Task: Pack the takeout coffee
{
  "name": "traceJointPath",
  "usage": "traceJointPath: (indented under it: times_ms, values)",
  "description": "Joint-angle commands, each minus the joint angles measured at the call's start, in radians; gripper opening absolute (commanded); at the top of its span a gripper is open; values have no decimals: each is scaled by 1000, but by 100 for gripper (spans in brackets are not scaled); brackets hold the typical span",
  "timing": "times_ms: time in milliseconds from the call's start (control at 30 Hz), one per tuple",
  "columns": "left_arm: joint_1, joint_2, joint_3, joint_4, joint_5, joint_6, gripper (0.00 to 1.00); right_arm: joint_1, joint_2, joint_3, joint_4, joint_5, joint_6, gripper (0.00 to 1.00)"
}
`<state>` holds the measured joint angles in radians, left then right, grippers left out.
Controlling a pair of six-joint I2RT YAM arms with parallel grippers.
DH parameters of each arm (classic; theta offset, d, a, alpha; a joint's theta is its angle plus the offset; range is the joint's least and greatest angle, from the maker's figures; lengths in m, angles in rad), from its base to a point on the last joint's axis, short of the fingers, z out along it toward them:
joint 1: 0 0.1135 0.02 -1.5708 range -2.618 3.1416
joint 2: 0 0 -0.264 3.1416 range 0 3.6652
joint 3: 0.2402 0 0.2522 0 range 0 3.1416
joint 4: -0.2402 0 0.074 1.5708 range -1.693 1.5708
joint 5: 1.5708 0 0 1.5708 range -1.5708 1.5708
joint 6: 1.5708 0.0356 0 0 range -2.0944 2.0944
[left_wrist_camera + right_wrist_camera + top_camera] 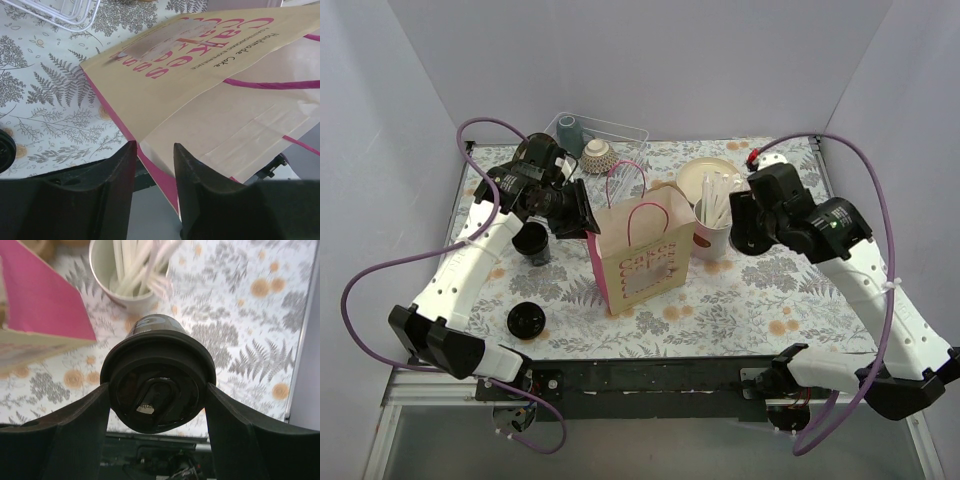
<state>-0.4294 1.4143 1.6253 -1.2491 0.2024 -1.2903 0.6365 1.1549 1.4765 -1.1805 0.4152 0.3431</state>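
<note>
Takeout coffee shows twice from above. One lidded cup (532,243) stands on the table (770,300) left of the paper bag (640,250). Another sits in the right gripper (745,232), largely hidden by it, right of the bag. The left gripper (578,213) is at the bag's left rim, probably to steady or spread the mouth. A straw cup (712,228) stands between the carried coffee and the bag, and the pink handles (645,205) arch over the opening. A loose lid (524,320) lies near-left.

Left wrist: the fingers (115,190) stand apart astride the bag's rim, not clamped on it.

Right wrist: both fingers (75,430) press the black lid of the held cup (157,365), grasping it. Whether its base touches the table I cannot tell. The straw cup stands just beyond.
</note>
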Motion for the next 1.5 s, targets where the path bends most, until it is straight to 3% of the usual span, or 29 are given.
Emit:
traceJointPath:
  times_ms: [0,167,200,267,500,667,800,900,1033,1233,1333,1467]
  values:
    - [-2,-17,5,25,8,35,31,5,49,209,24,59,-170,53]
    - [-3,2,28,30,103,143,3,5,91,341,105,-67,-292,51]
    - [-5,-8,27,33,107,160,1,5,88,352,131,-158,-318,51]
    - [-6,-20,28,31,135,212,0,5,59,335,189,-356,-424,52]
    - [-8,-23,36,7,192,246,0,5,-27,334,278,-582,-601,53]
    - [-8,-32,59,-3,241,288,0,8,-40,334,302,-786,-602,52]
    - [-8,-67,31,60,232,384,0,18,-67,260,315,-857,-552,51]
    - [-8,-74,47,147,172,378,0,22,-115,188,315,-862,-569,53]
    - [-11,-124,-34,359,219,390,0,25,-97,176,213,-799,-644,52]
    - [-25,-155,-120,415,238,512,0,51,-121,88,254,-736,-616,50]
    - [-54,-150,-114,416,221,517,0,92,-109,79,266,-689,-582,49]
    - [-121,-207,-208,493,236,537,0,253,-57,96,237,-491,-576,49]
